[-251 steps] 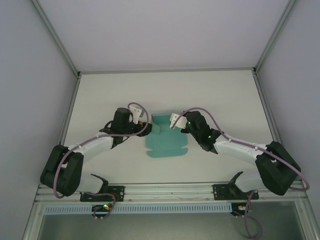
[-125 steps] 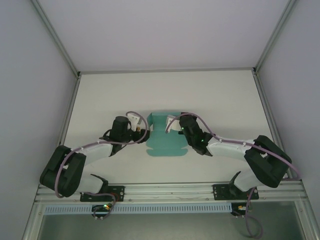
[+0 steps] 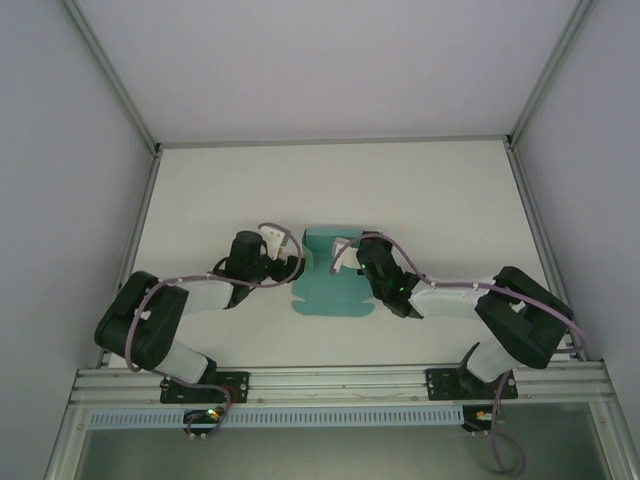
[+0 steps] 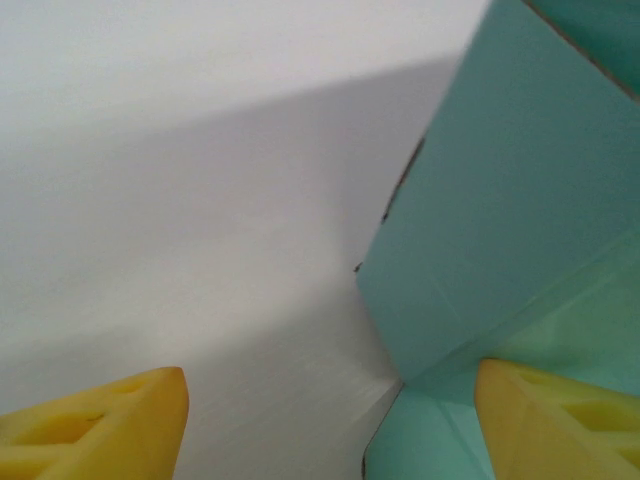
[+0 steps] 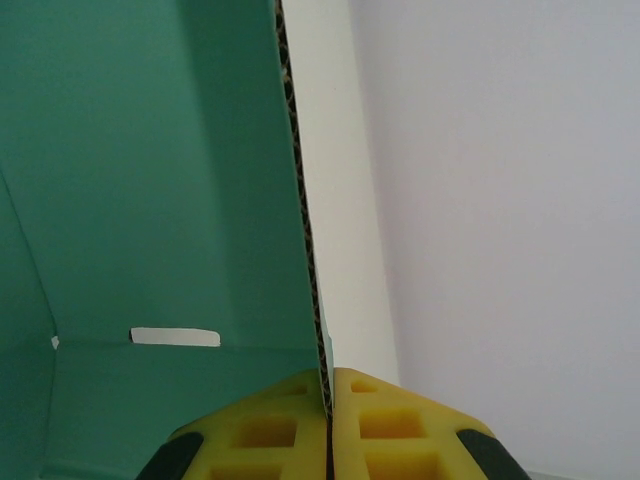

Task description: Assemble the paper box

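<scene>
The teal-green paper box [image 3: 325, 290] lies mid-table as a partly folded sheet, its far panels raised. My right gripper [image 3: 343, 258] is at its right side. In the right wrist view that gripper [image 5: 328, 425] is shut on the edge of an upright corrugated panel [image 5: 150, 200], which has a small slot [image 5: 175, 337] near its fold. My left gripper [image 3: 289, 262] sits at the box's left edge. In the left wrist view it [image 4: 330, 430] stands open, with a raised teal flap [image 4: 500, 200] ahead; the right fingertip [image 4: 560, 420] rests over the card and the left one over bare table.
The white table [image 3: 430, 190] is walled by pale panels and a metal frame [image 3: 330, 141] on three sides. Both arm bases are bolted to the rail [image 3: 340, 385] at the near edge. Cables loop over both wrists.
My right gripper has come down a little with the panel. My left gripper has come down to the box's left edge, and its jaws have widened.
</scene>
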Robot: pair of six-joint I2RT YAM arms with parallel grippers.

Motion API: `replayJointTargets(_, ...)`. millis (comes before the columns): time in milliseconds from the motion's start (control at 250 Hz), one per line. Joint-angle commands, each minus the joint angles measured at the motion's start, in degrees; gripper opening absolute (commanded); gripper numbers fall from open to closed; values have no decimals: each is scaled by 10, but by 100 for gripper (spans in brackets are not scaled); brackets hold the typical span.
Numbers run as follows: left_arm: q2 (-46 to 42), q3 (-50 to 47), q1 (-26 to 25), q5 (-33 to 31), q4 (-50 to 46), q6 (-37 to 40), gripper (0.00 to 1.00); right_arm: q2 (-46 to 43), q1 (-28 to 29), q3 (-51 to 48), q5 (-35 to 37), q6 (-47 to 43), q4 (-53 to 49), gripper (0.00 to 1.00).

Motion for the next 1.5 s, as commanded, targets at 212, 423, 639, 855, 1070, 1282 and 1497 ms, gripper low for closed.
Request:
replayJointTargets(212, 51, 20, -43, -16, 80, 34, 77, 23, 18, -13, 34, 10, 41, 0)
replayJointTargets(423, 40, 6, -40, -75, 132, 17, 75, 18, 23, -15, 25, 14, 22, 0)
replayJointTargets(639, 48, 32, -34, -68, 119, 18, 71, 22, 30, -12, 17, 13, 7, 0)
replayJointTargets(855, 71, 62, -37, -85, 102, 19, 53, 17, 33, -12, 16, 12, 11, 0)
replayJointTargets(1070, 86, 72, -63, -211, 68, 38, 0, 9, 33, -9, 21, 21, 4, 0)
replayJointTargets(1282, 130, 79, -94, -378, 67, 8, 0, 9, 33, 1, 33, 38, -16, 0)
replayJointTargets(1497, 180, 86, -150, -513, 123, -33, 0, 16, 36, 8, 39, 64, -37, 0)
